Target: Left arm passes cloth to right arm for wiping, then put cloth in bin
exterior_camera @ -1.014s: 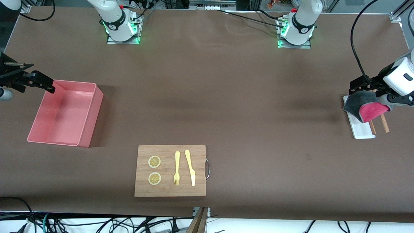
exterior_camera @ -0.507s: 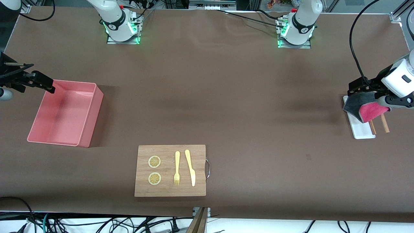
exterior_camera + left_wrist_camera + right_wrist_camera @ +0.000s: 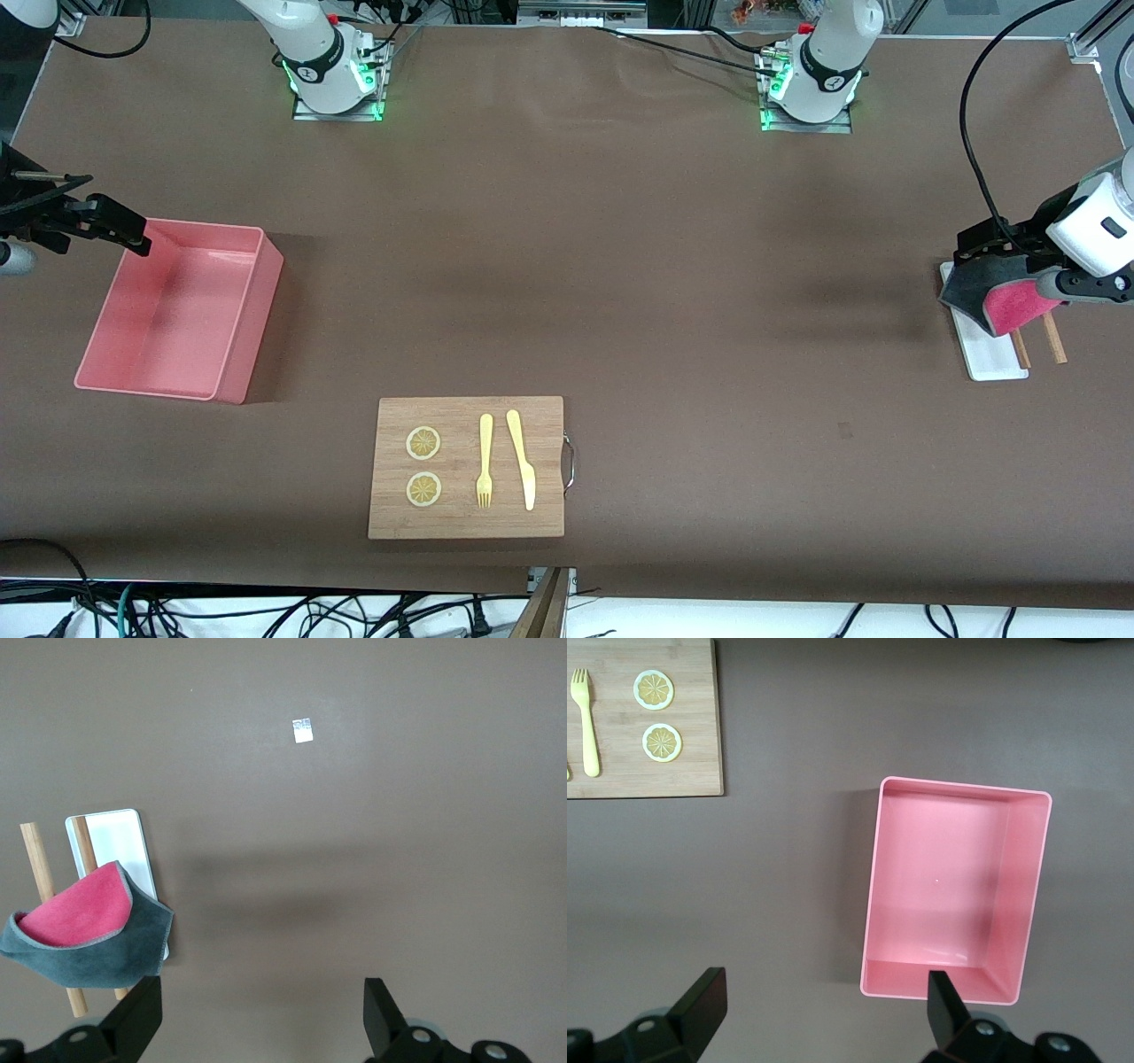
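Note:
The cloth (image 3: 990, 298), dark grey with a magenta-pink inner face, lies folded on a white tray (image 3: 992, 359) and two wooden sticks (image 3: 1054, 341) at the left arm's end of the table. My left gripper (image 3: 982, 243) hovers high above it, open and empty. In the left wrist view the cloth (image 3: 89, 935) sits next to one finger (image 3: 133, 1020). The salmon-pink bin (image 3: 257, 292) is empty at the right arm's end. My right gripper (image 3: 124, 232) waits open over the bin's rim; the bin (image 3: 871, 904) shows in its wrist view.
A wooden cutting board (image 3: 461, 523) with a yellow fork (image 3: 485, 461), a yellow knife (image 3: 523, 461) and two lemon slices (image 3: 423, 443) lies nearer the front camera, mid-table. The white tray (image 3: 111, 837) and sticks (image 3: 37, 859) show in the left wrist view.
The left arm's wrist has shifted slightly toward the table's end and its gripper sits a little lower high above the cloth. The cloth, bin and right arm have not moved.

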`<state>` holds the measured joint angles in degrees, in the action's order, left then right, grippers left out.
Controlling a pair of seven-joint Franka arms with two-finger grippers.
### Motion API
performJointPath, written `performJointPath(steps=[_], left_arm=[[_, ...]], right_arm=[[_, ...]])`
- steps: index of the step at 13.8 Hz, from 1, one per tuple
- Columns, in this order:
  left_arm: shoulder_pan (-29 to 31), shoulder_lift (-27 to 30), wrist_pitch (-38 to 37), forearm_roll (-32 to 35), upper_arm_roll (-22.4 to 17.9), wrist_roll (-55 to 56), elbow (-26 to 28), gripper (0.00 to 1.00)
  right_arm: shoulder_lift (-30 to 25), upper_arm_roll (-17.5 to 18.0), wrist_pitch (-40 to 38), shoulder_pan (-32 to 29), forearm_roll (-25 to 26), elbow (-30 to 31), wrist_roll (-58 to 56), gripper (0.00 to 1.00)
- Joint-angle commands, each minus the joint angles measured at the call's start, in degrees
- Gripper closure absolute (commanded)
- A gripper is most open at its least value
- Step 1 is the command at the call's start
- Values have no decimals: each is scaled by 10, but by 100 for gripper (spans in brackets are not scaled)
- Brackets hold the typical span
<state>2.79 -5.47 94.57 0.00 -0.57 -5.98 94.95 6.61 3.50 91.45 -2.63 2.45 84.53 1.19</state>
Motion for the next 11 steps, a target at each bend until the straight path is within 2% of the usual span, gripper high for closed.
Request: performJointPath(steps=[1, 11], left_arm=[[11, -3, -10, -17, 0, 10, -2, 0], [22, -15, -9, -16, -2, 4, -2, 0]], right_arm=[[7, 2, -2, -3, -5, -12, 5, 0], [7, 2, -2, -3, -5, -12, 5, 0]])
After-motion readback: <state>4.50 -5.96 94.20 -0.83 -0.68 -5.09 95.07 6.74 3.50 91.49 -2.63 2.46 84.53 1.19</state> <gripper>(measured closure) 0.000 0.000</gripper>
